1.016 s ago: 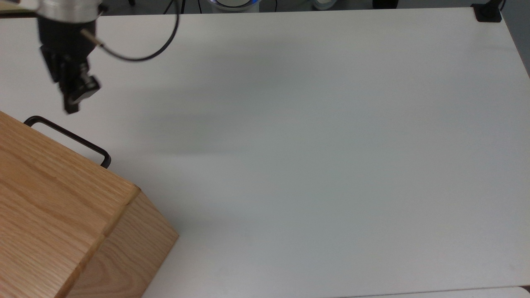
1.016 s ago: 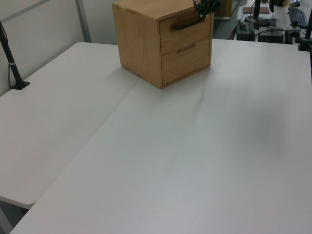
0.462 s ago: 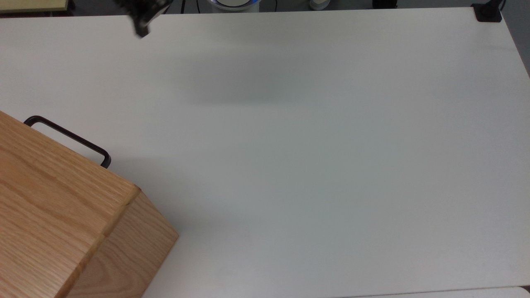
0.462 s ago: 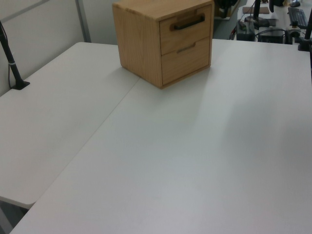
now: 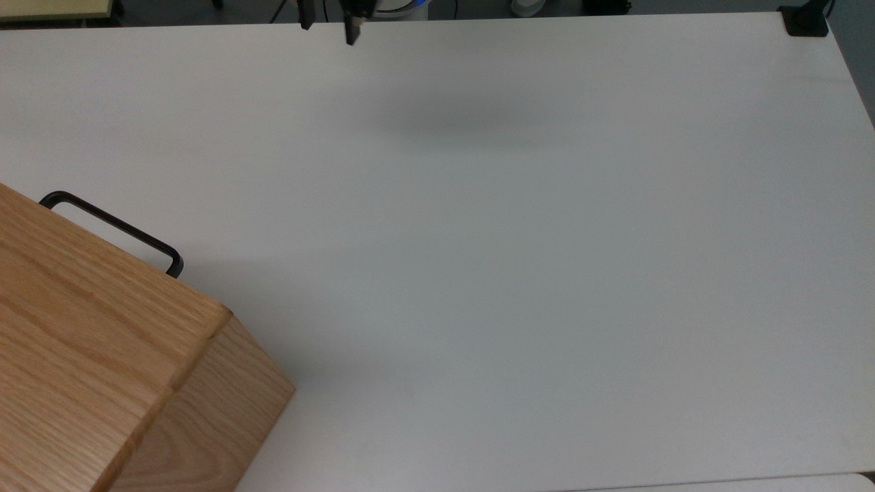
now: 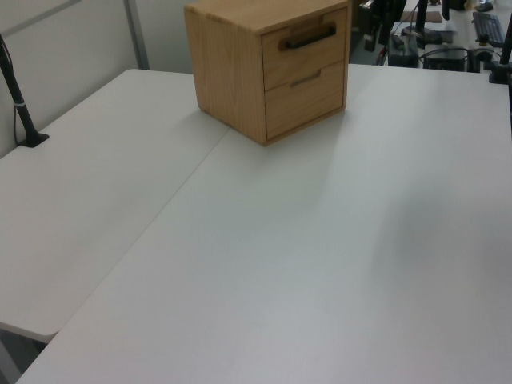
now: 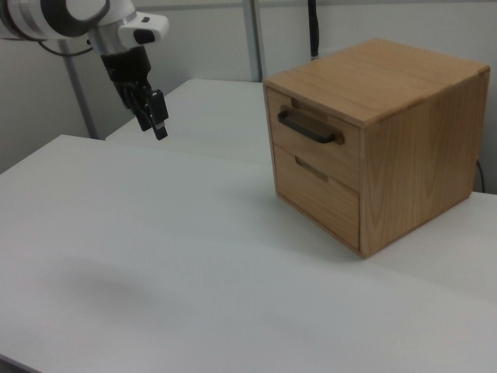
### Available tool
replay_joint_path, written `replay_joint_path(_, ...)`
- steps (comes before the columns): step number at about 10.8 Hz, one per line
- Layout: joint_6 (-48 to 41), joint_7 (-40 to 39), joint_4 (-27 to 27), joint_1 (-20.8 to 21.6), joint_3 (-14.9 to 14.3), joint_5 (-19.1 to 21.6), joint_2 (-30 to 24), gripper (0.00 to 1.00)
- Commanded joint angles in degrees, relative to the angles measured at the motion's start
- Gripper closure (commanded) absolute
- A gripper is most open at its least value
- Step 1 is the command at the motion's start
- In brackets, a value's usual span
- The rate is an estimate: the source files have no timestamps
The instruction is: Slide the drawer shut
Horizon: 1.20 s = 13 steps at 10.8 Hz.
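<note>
The drawer (image 7: 345, 159) is the upper one in the oak cabinet (image 7: 411, 148); its front sits flush with the cabinet face. Its long black handle (image 7: 308, 128) juts out, and I see the handle (image 5: 109, 229) poking past the cabinet top (image 5: 82, 342) in the top view, and the drawer (image 6: 308, 58) with its handle (image 6: 308, 38) in the left view. My gripper (image 7: 153, 123) hangs in the air well off to the right view's left of the cabinet, open, holding nothing. In the top view, the gripper (image 5: 328, 24) is at the table's far edge.
The white table (image 5: 513, 273) stretches wide around the cabinet. A second, lower drawer (image 7: 318, 198) sits shut beneath the upper one. A black clamp (image 5: 805, 20) is at the top view's far right corner; a black pole (image 6: 18, 100) stands at the left view's left.
The gripper has pulled away from the handle, rising and travelling to the top view's right along the table's far edge. The drawer and cabinet have not moved.
</note>
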Motion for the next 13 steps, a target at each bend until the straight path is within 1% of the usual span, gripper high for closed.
replay_joint_path(1, 2.98, -10.91, -3.69, 4.38, -4.25, 0.05, -2.54, 0.00)
replay_joint_path(2, 2.89, -13.90, -3.77, 4.82, -4.53, -0.04, -2.37, 0.00)
replay_joint_path(3, 2.89, -15.15, -3.69, 4.83, -4.70, 0.14, -2.19, 0.00)
replay_joint_path(8, 2.45, -15.43, -3.51, 4.83, -4.79, 0.14, -1.66, 0.00)
replay_joint_path(9, 2.45, -16.47, -3.51, 4.83, -4.79, 0.14, -1.66, 0.00)
replay_joint_path(11, 2.28, -22.07, -3.60, 4.56, -4.79, 0.14, -1.66, 0.00)
replay_joint_path(13, 2.19, -23.69, -3.60, 4.47, -4.88, 0.23, -1.66, 0.00)
